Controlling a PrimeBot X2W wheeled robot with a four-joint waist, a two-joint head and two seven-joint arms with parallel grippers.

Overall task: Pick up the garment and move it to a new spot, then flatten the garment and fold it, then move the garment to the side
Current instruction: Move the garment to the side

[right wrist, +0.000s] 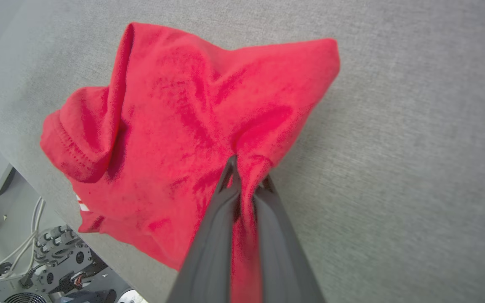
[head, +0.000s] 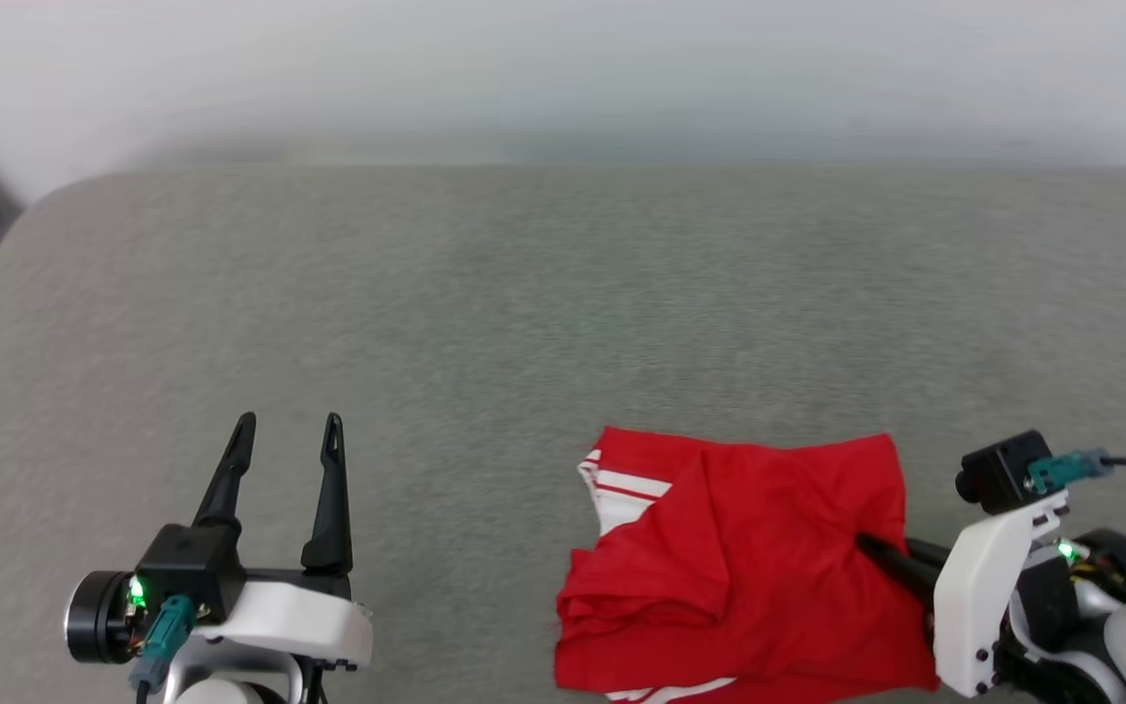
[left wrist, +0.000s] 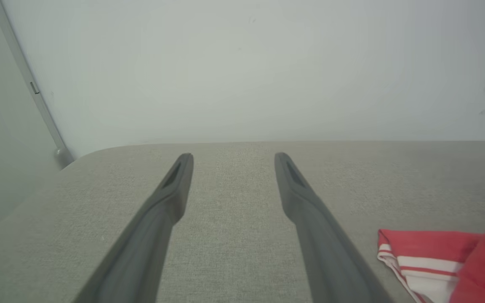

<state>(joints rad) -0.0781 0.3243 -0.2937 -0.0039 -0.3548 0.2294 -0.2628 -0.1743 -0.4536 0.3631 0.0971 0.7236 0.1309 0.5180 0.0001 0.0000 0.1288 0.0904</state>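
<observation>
Garment (head: 739,557) bunched on grey fabric surface (head: 524,323), pale wall (head: 563,59) behind

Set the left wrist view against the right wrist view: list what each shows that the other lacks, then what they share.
Left wrist view adds: the left gripper, open above bare cushion, and a pale wall behind. Right wrist view adds: the right gripper shut on a pinch of red fabric, and cabled equipment below the edge. Shared: the red garment on the grey cushion.
</observation>
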